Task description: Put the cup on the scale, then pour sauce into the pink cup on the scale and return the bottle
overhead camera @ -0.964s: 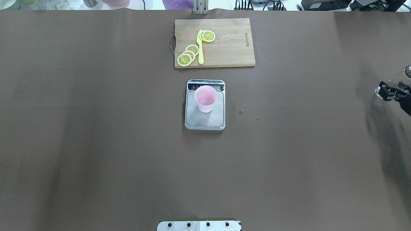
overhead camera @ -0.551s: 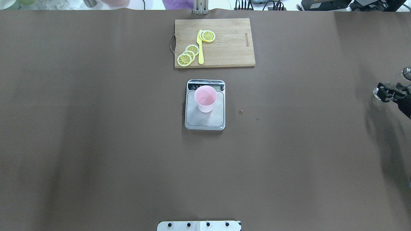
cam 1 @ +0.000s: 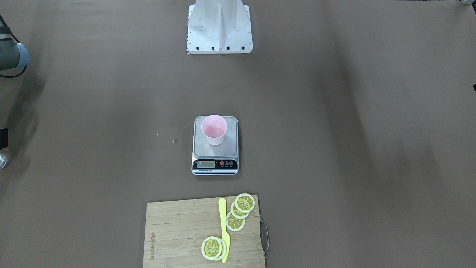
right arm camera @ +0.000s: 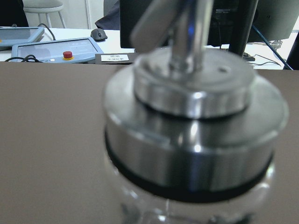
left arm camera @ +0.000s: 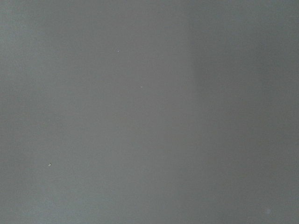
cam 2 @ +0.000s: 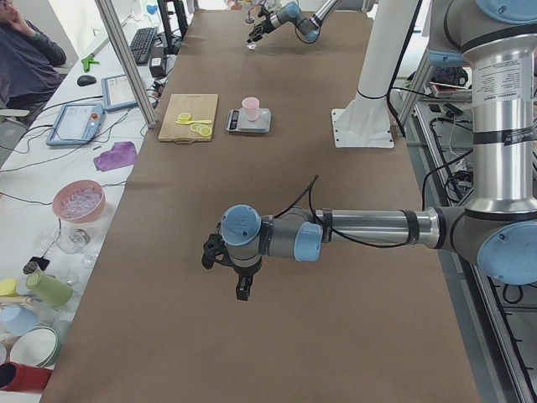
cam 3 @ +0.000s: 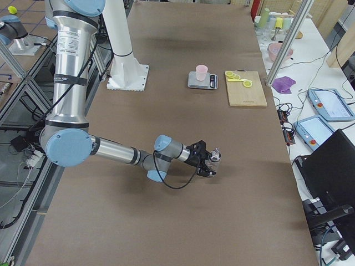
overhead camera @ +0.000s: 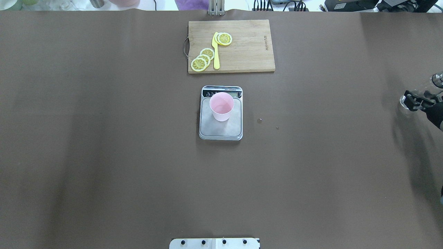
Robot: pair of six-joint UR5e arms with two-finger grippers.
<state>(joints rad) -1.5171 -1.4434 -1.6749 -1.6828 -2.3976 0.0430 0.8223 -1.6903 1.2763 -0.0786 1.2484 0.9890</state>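
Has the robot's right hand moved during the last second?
Yes, slightly. In the overhead view the right hand, with the clear glass bottle, has shifted leftward, towards the rectangular silver scale.

Soft, even light from above falls on the brown table (overhead camera: 104, 155), bright enough to show detail, leaving only broad faint bands of shadow across it and a darker smear near the overhead view's right edge. The right wrist view is badly out of focus up close, the bottle (right arm camera: 187, 140) a blur with small bright glints on its metal top, while the desks behind look sharper. The left wrist view is dim, flat grey.
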